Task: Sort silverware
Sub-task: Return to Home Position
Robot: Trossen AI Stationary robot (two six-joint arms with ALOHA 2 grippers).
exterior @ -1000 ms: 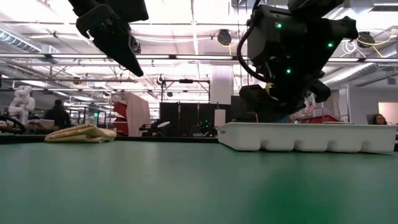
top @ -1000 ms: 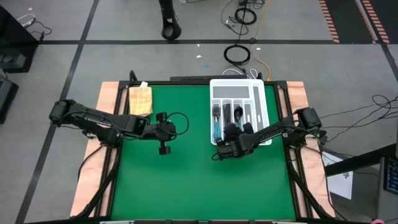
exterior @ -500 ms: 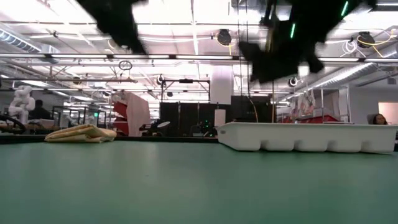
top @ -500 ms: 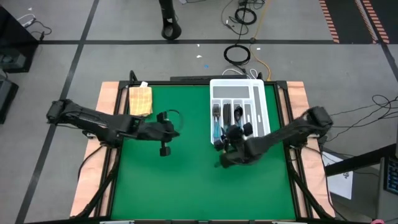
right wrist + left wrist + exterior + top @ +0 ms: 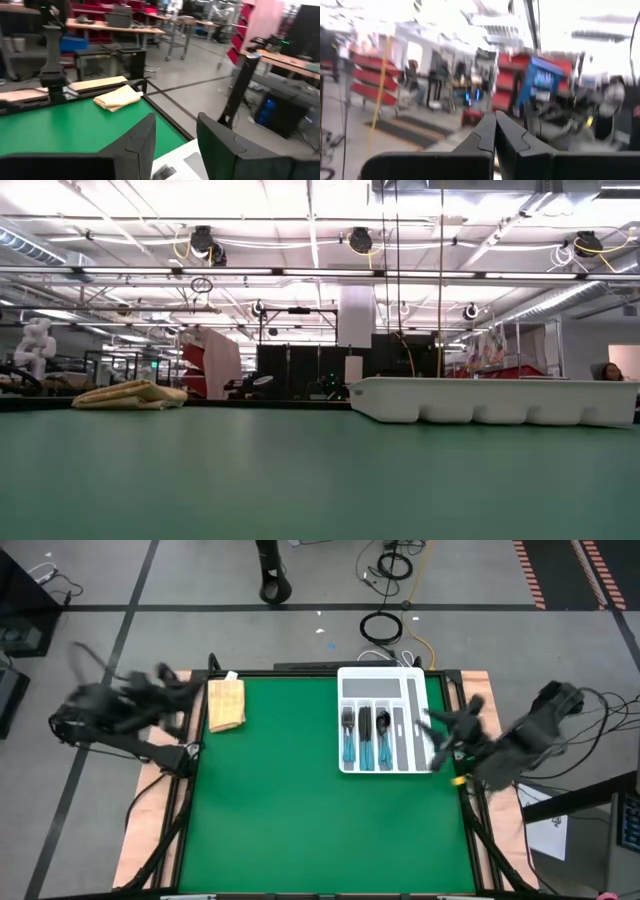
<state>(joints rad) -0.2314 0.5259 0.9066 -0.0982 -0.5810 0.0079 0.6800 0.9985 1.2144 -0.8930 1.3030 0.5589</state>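
The silverware [image 5: 365,737] lies in the long compartments of a white tray [image 5: 421,700] at the table's far right. Its light-blue handles point to the near edge and its dark heads to the far edge. My left gripper [image 5: 178,683] is drawn back over the table's left edge, blurred, and its fingers [image 5: 495,135] are shut on nothing. My right gripper [image 5: 432,728] hangs by the tray's right rim, open and empty [image 5: 175,135]. Neither arm shows in the low view, where the tray [image 5: 495,400] rests flat on the green mat.
A folded yellow cloth [image 5: 225,702] lies at the table's far left corner, also in the low view [image 5: 130,393] and the right wrist view [image 5: 117,97]. The green mat [image 5: 280,810] stretches bare between cloth, tray and the near edge. Wooden boards [image 5: 150,810] flank it.
My left gripper has pulled up and back from the table's middle to its left edge, tipping from pointing down to about level. My right gripper has risen from the tray's near end and swung toward the right edge. Both have left the low view.
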